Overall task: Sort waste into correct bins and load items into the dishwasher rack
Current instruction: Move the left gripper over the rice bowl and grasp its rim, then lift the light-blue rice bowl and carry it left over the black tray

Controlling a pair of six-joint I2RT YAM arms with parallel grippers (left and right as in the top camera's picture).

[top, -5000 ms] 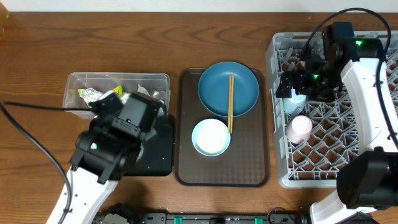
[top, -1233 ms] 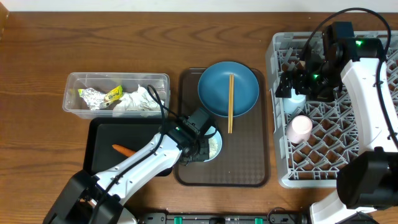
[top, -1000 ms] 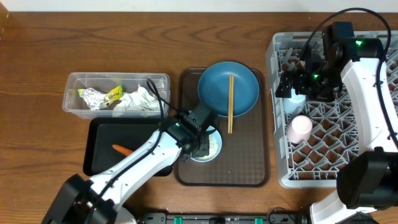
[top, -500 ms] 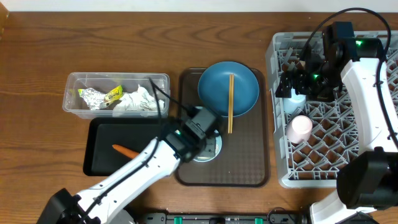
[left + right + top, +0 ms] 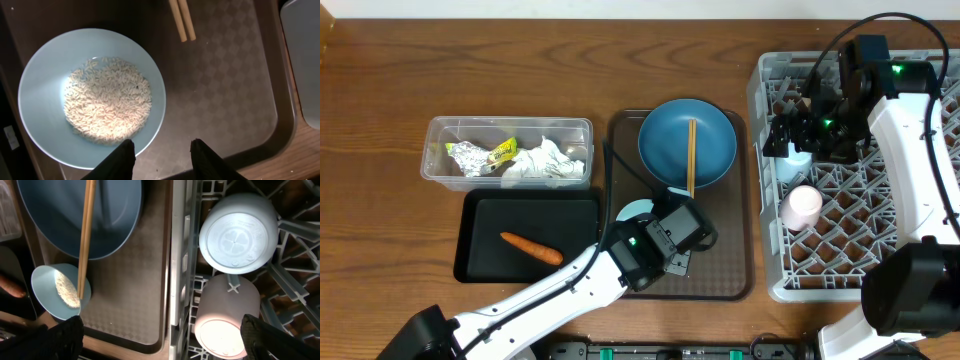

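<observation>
- Left gripper (image 5: 162, 161): fingers part-way apart, nothing between them. It hangs over the brown serving tray (image 5: 225, 90), just off the bowl's rim.
- White bowl (image 5: 90, 95): upright on the serving tray, at ten o'clock from the left fingertips. Rice scraps (image 5: 107, 107) lie in a patch on its bottom.
- Chopsticks (image 5: 181, 20): at twelve o'clock, resting across the blue plate (image 5: 687, 142). Neither is loaded yet.
- Black tray (image 5: 485, 262): at nine o'clock from the bowl, holding the carrot (image 5: 530, 248). The clear tub (image 5: 440, 128) beyond it holds the tissues (image 5: 545, 162) and the wrapper (image 5: 480, 153).
- Right gripper (image 5: 160, 341): fingers spread wide, empty, above the left edge of the dishwasher rack (image 5: 880, 230). The pink cup (image 5: 801, 206) and light blue cup (image 5: 239, 226) sit mouth-down in the rack.
- Step in hand (judgement): the rice bowl.
- Next move calls for:
  - a pinch on the rim nearest the fingers;
  - a level carry toward nine o'clock;
  - a tip over the black tray.
</observation>
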